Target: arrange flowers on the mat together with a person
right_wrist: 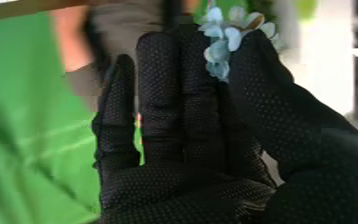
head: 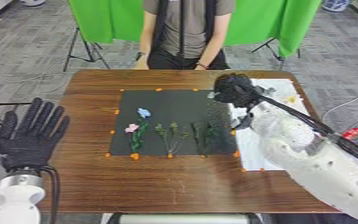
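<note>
Right hand (right_wrist: 175,187) nearly straight-fingered, thumb pinching 1 pale-blue flower (right_wrist: 217,53), likely light, soft-petalled, best held by stem; left hand (head: 31,140) open, empty.

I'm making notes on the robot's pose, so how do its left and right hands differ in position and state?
The left hand is at the left side of the table; the right hand is over the far right corner of the mat. The left hand is empty, its fingers straight and spread, while the right hand pinches pale blue flowers. Both are black.
</note>
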Robot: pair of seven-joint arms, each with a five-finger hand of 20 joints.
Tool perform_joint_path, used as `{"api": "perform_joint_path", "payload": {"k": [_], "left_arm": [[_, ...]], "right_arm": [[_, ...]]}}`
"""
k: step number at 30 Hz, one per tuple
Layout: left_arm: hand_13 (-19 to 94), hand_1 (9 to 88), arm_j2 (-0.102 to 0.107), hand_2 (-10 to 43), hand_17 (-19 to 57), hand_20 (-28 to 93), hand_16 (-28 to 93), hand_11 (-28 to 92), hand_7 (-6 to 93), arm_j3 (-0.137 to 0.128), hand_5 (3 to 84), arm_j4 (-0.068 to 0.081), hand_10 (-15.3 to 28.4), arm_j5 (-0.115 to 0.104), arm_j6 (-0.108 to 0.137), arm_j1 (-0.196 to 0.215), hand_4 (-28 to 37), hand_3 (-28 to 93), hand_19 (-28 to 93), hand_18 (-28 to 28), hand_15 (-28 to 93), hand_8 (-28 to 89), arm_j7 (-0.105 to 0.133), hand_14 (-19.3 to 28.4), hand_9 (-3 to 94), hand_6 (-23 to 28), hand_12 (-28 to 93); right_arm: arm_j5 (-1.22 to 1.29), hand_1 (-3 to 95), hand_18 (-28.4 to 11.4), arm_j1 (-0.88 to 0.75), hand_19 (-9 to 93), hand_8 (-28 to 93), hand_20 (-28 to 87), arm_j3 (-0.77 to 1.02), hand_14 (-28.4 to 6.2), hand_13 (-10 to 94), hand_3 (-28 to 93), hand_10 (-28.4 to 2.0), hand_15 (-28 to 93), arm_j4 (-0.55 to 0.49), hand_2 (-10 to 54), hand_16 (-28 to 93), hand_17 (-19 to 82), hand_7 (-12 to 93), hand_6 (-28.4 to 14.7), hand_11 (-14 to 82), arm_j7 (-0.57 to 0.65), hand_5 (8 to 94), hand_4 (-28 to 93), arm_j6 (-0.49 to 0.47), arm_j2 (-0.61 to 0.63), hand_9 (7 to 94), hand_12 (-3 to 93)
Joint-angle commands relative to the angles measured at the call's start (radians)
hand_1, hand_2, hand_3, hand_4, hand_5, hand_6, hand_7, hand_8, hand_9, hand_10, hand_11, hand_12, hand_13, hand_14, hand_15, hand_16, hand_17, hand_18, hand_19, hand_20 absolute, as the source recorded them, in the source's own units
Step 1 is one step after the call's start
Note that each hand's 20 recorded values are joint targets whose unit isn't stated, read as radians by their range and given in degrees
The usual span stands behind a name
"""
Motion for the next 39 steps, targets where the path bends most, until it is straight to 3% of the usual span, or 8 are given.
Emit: {"api": "perform_joint_path", "payload": {"k": [1, 4, 6, 8, 12, 19, 30, 39], "left_arm": [[28, 23.1, 0.026, 16.9, -6.7, 12, -6, 17, 12.7, 0.04, 45.3, 0.033, 14.1, -0.012, 0.004, -0.054, -28.3, 74, 33, 13.7, 31, -10, -0.005, 15.7, 39.8, 7.8, 8], [28, 23.1, 0.03, 16.9, -6.0, 12, -7, 17, 12.7, 0.054, 45.3, 0.042, 14.1, -0.019, 0.005, -0.066, -28.3, 74, 32, 13.1, 31, -10, -0.008, 15.7, 39.9, 7.8, 8], [28, 23.1, 0.035, 16.9, -5.9, 12, -7, 17, 12.7, 0.048, 45.5, 0.032, 14.1, -0.021, 0.007, -0.064, -28.3, 74, 32, 13.0, 31, -9, -0.009, 15.7, 39.9, 7.9, 8], [28, 23.2, 0.039, 16.9, -5.8, 12, -7, 17, 12.7, 0.047, 45.5, 0.031, 14.1, -0.016, 0.005, -0.064, -28.3, 74, 32, 13.0, 31, -10, -0.004, 15.7, 40.0, 7.9, 8], [28, 23.4, 0.039, 17.0, -5.8, 11, -7, 17, 12.6, 0.043, 45.6, 0.03, 14.1, 0.004, -0.003, -0.069, -28.3, 73, 32, 13.0, 30, -9, -0.023, 15.6, 40.0, 7.9, 8], [27, 23.4, 0.037, 17.3, -5.7, 11, -7, 17, 12.5, 0.056, 45.7, 0.034, 14.1, -0.003, -0.002, -0.077, -28.3, 74, 32, 12.6, 30, -9, -0.03, 15.2, 40.1, 8.0, 8], [27, 23.5, 0.029, 17.3, -5.8, 11, -7, 17, 12.4, 0.03, 45.6, 0.034, 14.0, -0.034, 0.007, -0.065, -28.3, 74, 32, 12.4, 29, -9, -0.015, 14.4, 40.0, 7.9, 8], [28, 23.5, 0.024, 17.3, -6.0, 11, -7, 17, 12.6, 0.021, 45.8, 0.033, 14.0, -0.038, 0.002, -0.058, -28.3, 74, 32, 12.8, 29, -9, -0.013, 14.7, 40.1, 8.0, 8]], "right_arm": [[0.087, 52.8, -17.2, 0.217, 66, -6, 29, -0.208, -6.7, 54, 69, -7.7, 51, 0.087, -2.8, 41, 21, 43, 1.6, 20.1, 0.017, 58.7, -28, -0.005, -0.179, 69.5, 46.0], [0.052, 53.6, -17.3, 0.269, 66, -6, 29, -0.307, -6.4, 54, 69, -7.7, 51, 0.132, -3.5, 41, 21, 43, 1.6, 20.2, 0.025, 58.9, -28, -0.017, -0.212, 69.7, 46.2], [0.023, 54.3, -17.4, 0.306, 66, -6, 29, -0.379, -6.0, 54, 69, -7.6, 51, 0.156, -4.0, 42, 21, 43, 1.6, 20.2, 0.031, 58.9, -28, -0.007, -0.224, 69.8, 46.4], [-0.045, 54.5, -17.4, 0.319, 65, -6, 29, -0.412, -5.7, 54, 70, -7.6, 50, 0.178, -4.2, 42, 20, 43, 1.6, 20.1, 0.036, 58.7, -28, -0.022, -0.241, 70.1, 46.7], [-0.073, 54.2, -17.7, 0.316, 65, -6, 29, -0.44, -5.4, 54, 70, -7.6, 49, 0.192, -4.7, 43, 19, 43, 1.6, 19.3, 0.07, 58.5, -28, 0.003, -0.263, 70.4, 46.7], [-0.139, 54.1, -17.7, 0.309, 62, -7, 27, -0.48, -5.9, 52, 71, -7.3, 48, 0.222, -6.3, 42, 16, 41, 1.1, 16.7, 0.098, 57.7, -28, -0.021, -0.279, 69.6, 45.3], [-0.103, 54.1, -17.7, 0.307, 62, -7, 25, -0.514, -6.3, 51, 71, -7.1, 49, 0.232, -7.0, 40, 16, 39, 1.2, 16.5, 0.092, 56.3, -28, -0.067, -0.264, 68.6, 45.4], [-0.104, 50.1, -17.8, 0.272, 62, -16, 21, -0.462, -8.1, 47, 77, -10.1, 51, 0.194, -8.8, 34, 14, 27, 1.4, 24.9, 0.069, 51.2, -28, -0.082, -0.258, 58.6, 26.8]]}}
